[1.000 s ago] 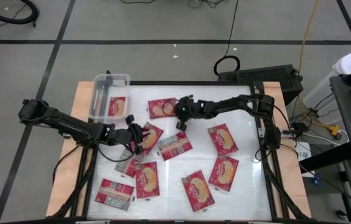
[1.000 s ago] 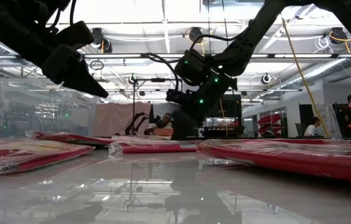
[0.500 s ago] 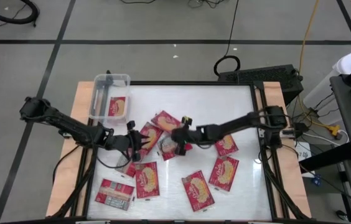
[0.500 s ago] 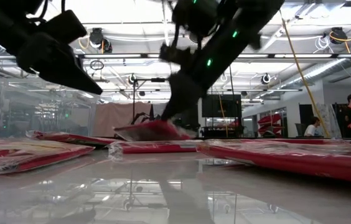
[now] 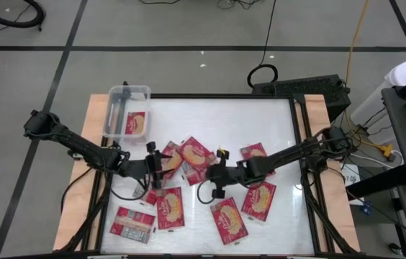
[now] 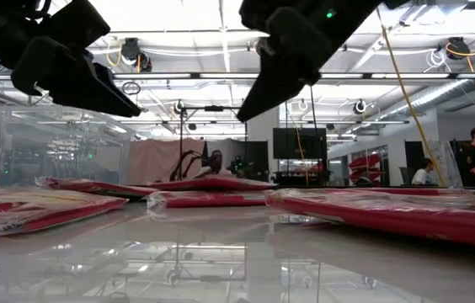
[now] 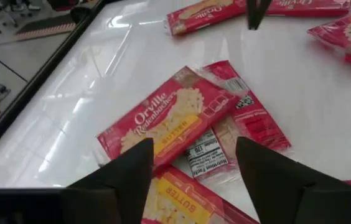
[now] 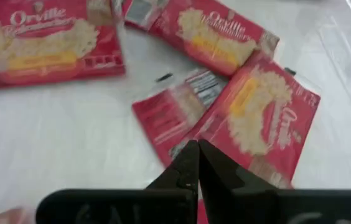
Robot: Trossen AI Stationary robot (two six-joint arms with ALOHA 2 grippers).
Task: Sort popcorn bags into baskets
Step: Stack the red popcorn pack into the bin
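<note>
**Two grippers over a cluster of packets near the table's middle**

We order the scene from the table's near edge to its far edge. Nearest, along the near edge, lie loose popcorn bags (image 5: pixel 229 219); they are flat red packets with a yellowish popcorn picture, and one at the near left corner (image 5: pixel 132 223) shows a pale panel; we judge these unsorted. Toward the middle, the left gripper (image 5: pixel 157 162) hangs above overlapping packets with its fingers (image 7: pixel 274 172) spread apart and nothing between them; we read this as a stance for closing on the butter packet (image 7: pixel 166 122) lying just ahead, which partly covers a packet turned to its printed grey-white back (image 7: pixel 216 147). Beside it, the right gripper (image 5: pixel 216 181) hangs well above the table with its fingers (image 8: pixel 188 163) pressed together and holding nothing; the overlapped pair (image 8: pixel 225 112) lies under its tips, perhaps so that a closed tip can nudge packets apart. Farthest, at the far left corner, stands the basket (image 5: pixel 116 97), a clear rounded bin hanging partly over the table's edge (image 5: pixel 217 97); one packet (image 5: pixel 137 124) already rests inside it; most of the sorting is therefore yet to do.
</note>
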